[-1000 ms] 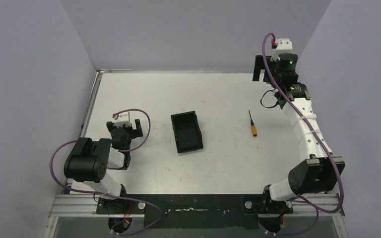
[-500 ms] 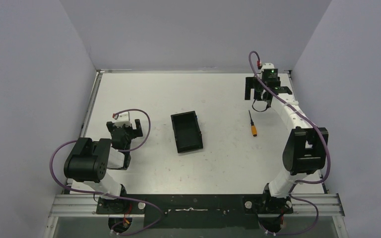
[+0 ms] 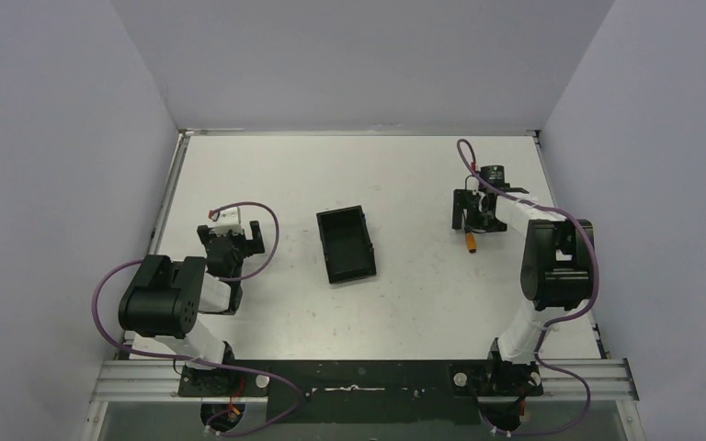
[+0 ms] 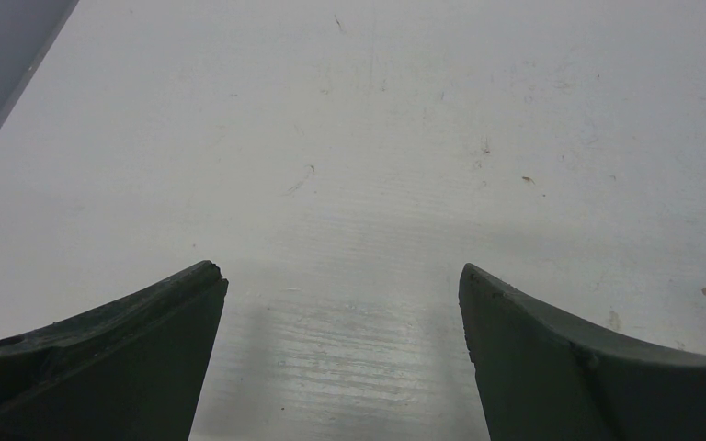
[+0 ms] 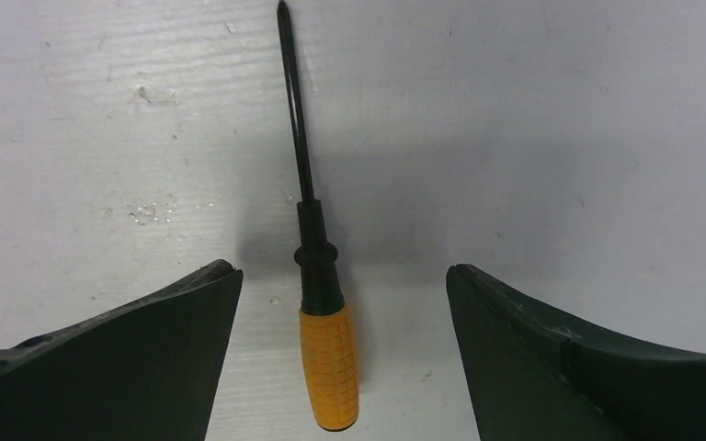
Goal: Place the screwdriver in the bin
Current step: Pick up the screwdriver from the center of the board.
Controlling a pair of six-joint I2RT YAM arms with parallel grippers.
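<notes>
The screwdriver (image 5: 329,363), with an orange handle and a thin black shaft, lies flat on the white table at the right (image 3: 473,245). My right gripper (image 3: 472,219) is open and sits low over it. In the right wrist view the handle lies between the two open jaws (image 5: 342,276), touching neither, and the shaft points away from the wrist. The black open-top bin (image 3: 346,243) stands empty at the table's middle, well left of the screwdriver. My left gripper (image 3: 231,231) is open and empty at the left, over bare table (image 4: 342,276).
Grey walls close the table on the left, back and right. The right arm's elbow (image 3: 556,262) is folded close to the right wall. A metal rail (image 3: 170,197) runs along the table's left edge.
My right gripper has come down from the far right corner and towards the near side, and now stands over the screwdriver. The left arm, the bin and the screwdriver have not moved.
</notes>
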